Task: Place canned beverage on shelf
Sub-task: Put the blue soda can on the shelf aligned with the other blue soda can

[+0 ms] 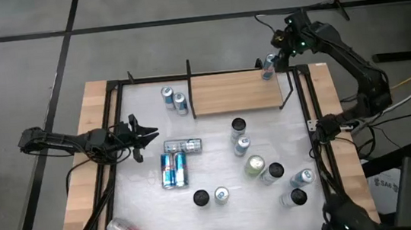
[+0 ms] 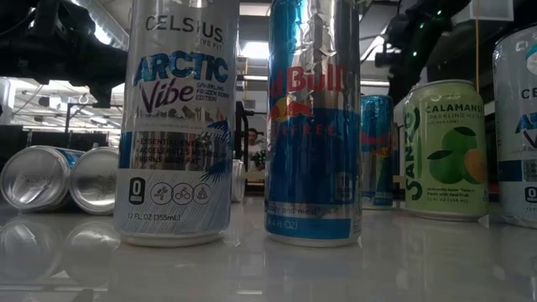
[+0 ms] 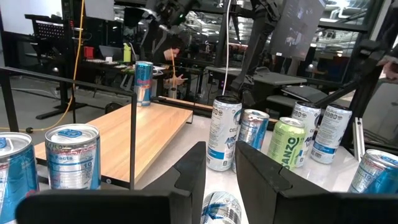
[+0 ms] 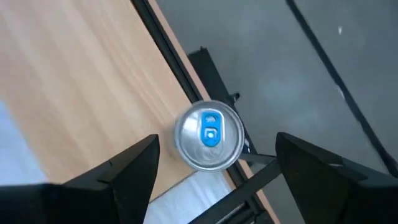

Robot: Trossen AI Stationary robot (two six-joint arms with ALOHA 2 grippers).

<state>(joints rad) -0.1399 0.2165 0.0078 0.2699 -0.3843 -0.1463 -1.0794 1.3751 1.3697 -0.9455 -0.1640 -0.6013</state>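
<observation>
Can (image 4: 209, 135) is standing upright, long axis vertical, at the shelf's (image 1: 234, 92) two-o'clock corner. Right gripper (image 4: 214, 171) is hovering above with fingers spread, not touching it; left gripper (image 1: 149, 135) is waiting at nine o'clock, nearly closed and empty.

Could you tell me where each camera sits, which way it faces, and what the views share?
High view: overhead, straight down on the table; both arms show.
Low view: table height, level across cans; no gripper clearly shows.
Left wrist view: past the left gripper toward the shelf.
Right wrist view: down between the open right gripper fingers at the blue-tab can.
Shared: that can at the shelf corner, also high.
</observation>
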